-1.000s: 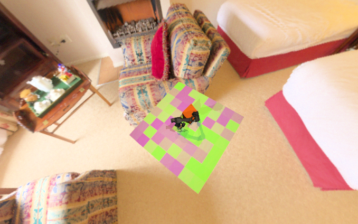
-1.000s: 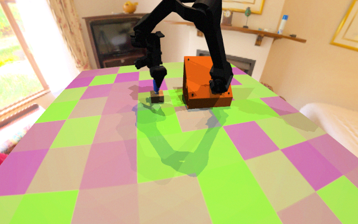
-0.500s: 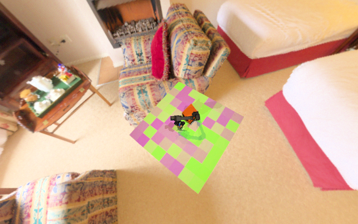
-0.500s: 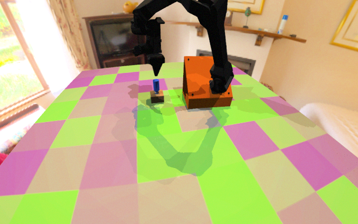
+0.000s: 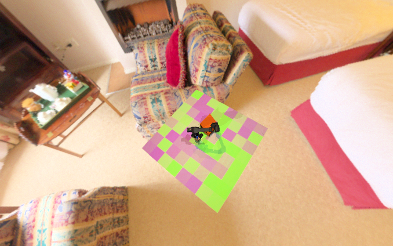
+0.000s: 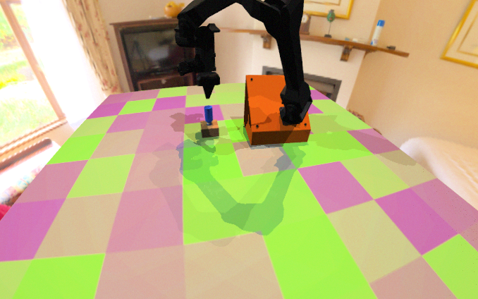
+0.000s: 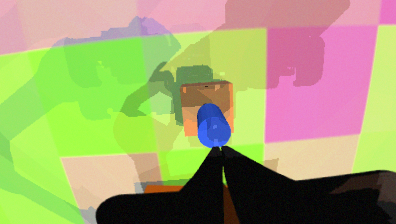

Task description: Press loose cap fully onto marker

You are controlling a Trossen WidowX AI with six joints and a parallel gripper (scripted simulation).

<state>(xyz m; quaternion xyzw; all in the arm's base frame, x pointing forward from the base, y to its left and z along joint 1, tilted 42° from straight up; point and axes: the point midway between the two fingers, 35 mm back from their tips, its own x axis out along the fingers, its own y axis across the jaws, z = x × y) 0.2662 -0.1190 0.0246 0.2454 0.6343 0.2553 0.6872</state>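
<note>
Wrist view, closed empty hand [image 7: 222,148] above blue cap [image 7: 214,126], marker beneath hidden, holder block [image 7: 206,100] partly covered

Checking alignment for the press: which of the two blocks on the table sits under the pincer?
The small brown holder block with the blue capped marker, below the shut pincer; the big orange block carries the arm.
</note>
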